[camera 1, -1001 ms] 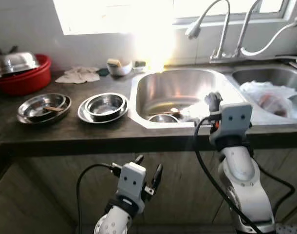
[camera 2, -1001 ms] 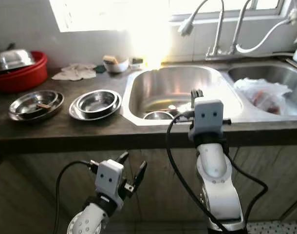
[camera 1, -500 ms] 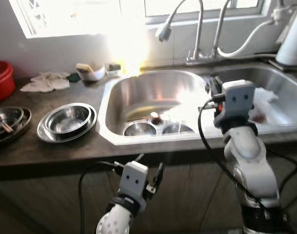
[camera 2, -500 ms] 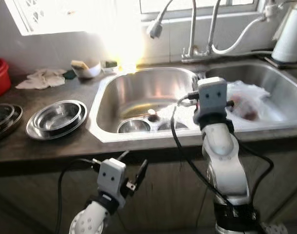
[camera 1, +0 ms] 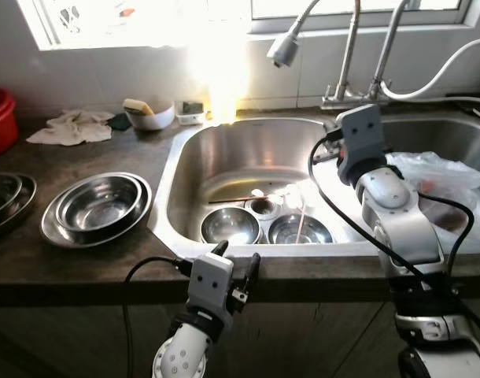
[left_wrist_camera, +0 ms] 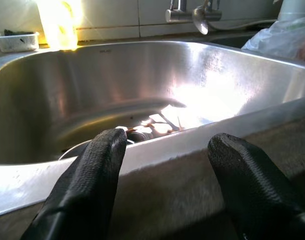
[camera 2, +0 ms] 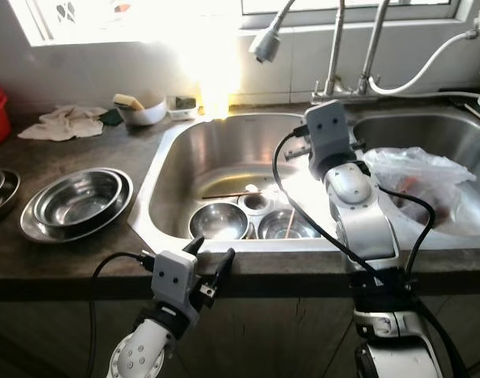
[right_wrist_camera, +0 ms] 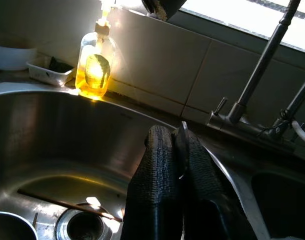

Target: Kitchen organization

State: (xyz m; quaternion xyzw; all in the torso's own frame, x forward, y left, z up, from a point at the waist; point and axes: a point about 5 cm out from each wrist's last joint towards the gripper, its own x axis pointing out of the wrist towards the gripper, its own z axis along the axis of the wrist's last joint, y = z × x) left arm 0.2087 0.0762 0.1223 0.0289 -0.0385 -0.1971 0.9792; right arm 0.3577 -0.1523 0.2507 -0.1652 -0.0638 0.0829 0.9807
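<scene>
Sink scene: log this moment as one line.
left gripper: open, low at counter edge | right gripper: shut, above sink | two steel bowls in basin

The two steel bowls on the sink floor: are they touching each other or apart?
Cannot tell. In the left eye view the bowls sit side by side with rims close together, but glare hides any gap.

Silver right arm raised and reached forward from the counter's front edge, its black-fingered right gripper (right_wrist_camera: pixel 175 170) now pressed together over the left stainless steel sink basin (camera 1: pixel 248 153), left gripper (left_wrist_camera: pixel 167 165) still at the dark countertop's front edge (camera 1: pixel 319 272), fingers spread
</scene>
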